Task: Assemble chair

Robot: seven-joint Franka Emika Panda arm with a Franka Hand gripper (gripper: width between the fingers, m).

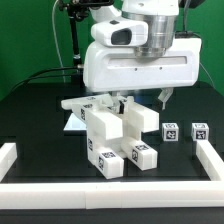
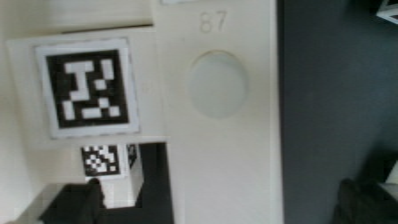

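The chair [image 1: 112, 135] is a chunky white cluster of tagged blocks and slabs in the middle of the black table. My gripper [image 1: 141, 100] hangs right over its upper right bar [image 1: 141, 117], one finger on each side, jaws wide apart and not pressing on it. In the wrist view the gripper [image 2: 228, 205] straddles that white bar [image 2: 222, 130], which has a round peg [image 2: 219, 85]; a tagged part [image 2: 89, 85] lies beside it. The dark fingertips [image 2: 71, 203] show at the frame edge. Two small tagged cubes [image 1: 171, 131] [image 1: 199, 131] stand loose on the exterior view's right.
Long plain white border rails run along the exterior view's left [image 1: 8, 156], front [image 1: 110, 196] and right [image 1: 209, 160]. The marker board [image 1: 72, 122] lies flat behind the chair parts on the left. A dark stand [image 1: 75, 40] rises at the back.
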